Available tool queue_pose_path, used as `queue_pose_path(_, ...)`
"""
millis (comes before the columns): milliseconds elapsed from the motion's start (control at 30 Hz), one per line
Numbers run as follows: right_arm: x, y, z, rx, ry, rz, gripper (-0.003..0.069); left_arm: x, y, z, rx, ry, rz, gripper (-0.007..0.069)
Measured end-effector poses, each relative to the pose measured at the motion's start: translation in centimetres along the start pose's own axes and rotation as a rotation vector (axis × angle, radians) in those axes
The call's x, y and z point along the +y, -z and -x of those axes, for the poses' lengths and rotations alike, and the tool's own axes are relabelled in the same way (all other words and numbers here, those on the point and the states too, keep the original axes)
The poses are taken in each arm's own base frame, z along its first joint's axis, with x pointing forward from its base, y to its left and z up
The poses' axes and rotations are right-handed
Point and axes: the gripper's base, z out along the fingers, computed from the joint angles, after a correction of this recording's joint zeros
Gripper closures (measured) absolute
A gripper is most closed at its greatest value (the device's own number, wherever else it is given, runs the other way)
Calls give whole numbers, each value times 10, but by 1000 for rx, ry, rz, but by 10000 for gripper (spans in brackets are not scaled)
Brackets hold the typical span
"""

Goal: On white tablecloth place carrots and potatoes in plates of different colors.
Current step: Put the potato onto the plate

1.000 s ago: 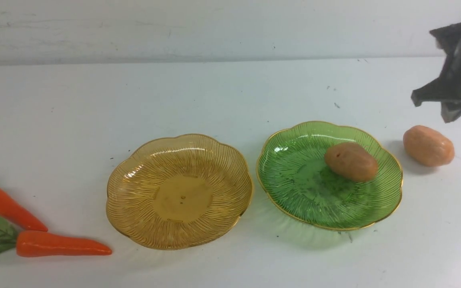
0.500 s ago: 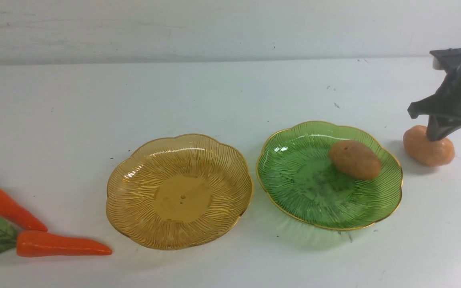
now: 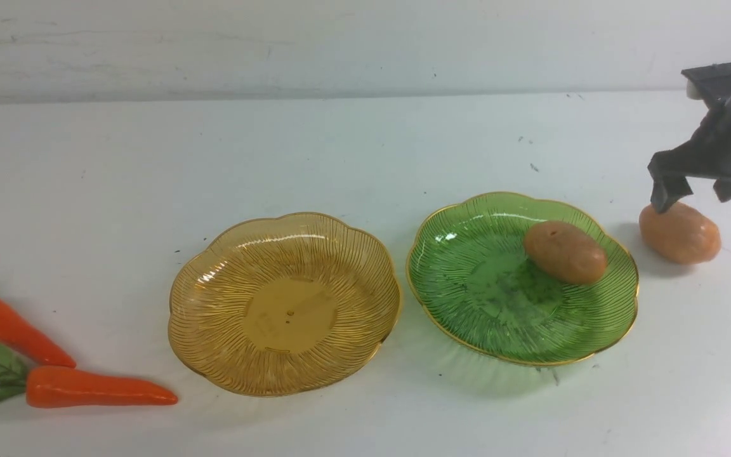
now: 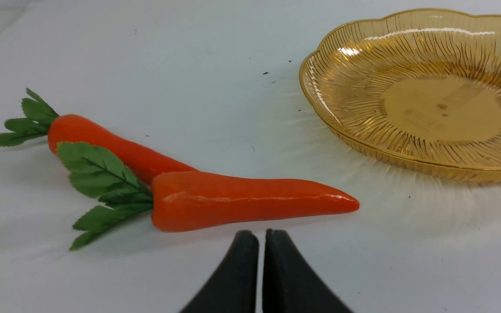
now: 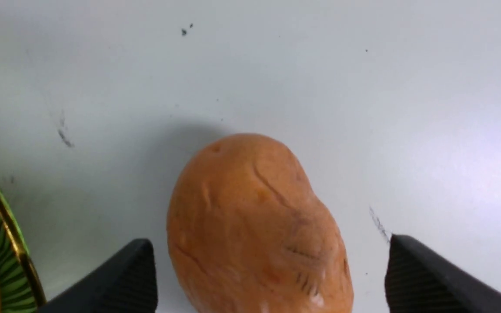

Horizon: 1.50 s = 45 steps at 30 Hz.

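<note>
On the white tablecloth (image 3: 353, 146) stand an amber-yellow plate (image 3: 284, 303), empty, and a green plate (image 3: 521, 277) holding one potato (image 3: 565, 251). A second potato (image 3: 679, 232) lies on the cloth right of the green plate. My right gripper (image 3: 698, 193) hangs open just above it; in the right wrist view the potato (image 5: 257, 228) sits between the spread fingers (image 5: 115, 282), untouched. Two carrots (image 3: 96, 388) (image 3: 13, 330) lie at the near left. My left gripper (image 4: 261, 237) is shut and empty just short of the nearer carrot (image 4: 250, 201).
The amber plate's rim (image 4: 320, 108) shows in the left wrist view beyond the carrots. The green plate's gold rim (image 5: 11, 243) shows at the edge of the right wrist view. A pale wall rises behind the table's far edge (image 3: 340, 96).
My right gripper came down over the potato on the cloth, then turned and opened its fingers wider across it. The potato in the green plate shifted slightly. The carrots have not moved.
</note>
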Motion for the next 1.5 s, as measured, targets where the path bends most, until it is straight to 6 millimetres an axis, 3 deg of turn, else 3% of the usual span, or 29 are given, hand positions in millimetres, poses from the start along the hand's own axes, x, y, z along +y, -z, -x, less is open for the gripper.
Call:
queue_pose_path(100,-1,-13,0,8,8,-12,-28,0,0,0,0,0,0,617)
queue_pose_path(300,0,-50,-9,105,14,-4,-27,0,0,0,0,0,0,617)
queue_pose_path(367,1,-56,-11,132,8,4,3,0,0,0,0,0,0,617)
queue_pose_path(467,1,-55,-12,144,9,4,117,0,0,0,0,0,0,617)
queue_pose_path(600,-4,-36,-7,155,16,-32,132,0,0,0,0,0,0,617)
queue_pose_path(767,-10,52,25,-93,-127,-42,132,0,0,0,0,0,0,617)
queue_pose_path(867,1,86,25,-168,-184,76,132,0,0,0,0,0,0,617)
queue_pose_path(900,14,102,21,-193,-195,177,132,0,0,0,0,0,0,617)
queue_pose_path(933,14,100,20,-188,-195,178,132,0,0,0,0,0,0,617)
queue_pose_path(1000,36,112,12,-190,-157,312,132,0,0,0,0,0,0,617)
queue_pose_path(1033,53,109,4,-161,-112,372,132,0,0,0,0,0,0,617)
queue_pose_path(1100,68,100,-4,-117,-67,400,132,0,0,0,0,0,0,617)
queue_pose_path(1267,123,42,-41,130,82,396,132,0,0,0,0,0,0,617)
queue_pose_path(1333,139,33,-46,164,133,367,132,0,0,0,0,0,0,617)
queue_pose_path(1500,156,30,-49,185,174,290,109,0,0,0,0,0,0,617)
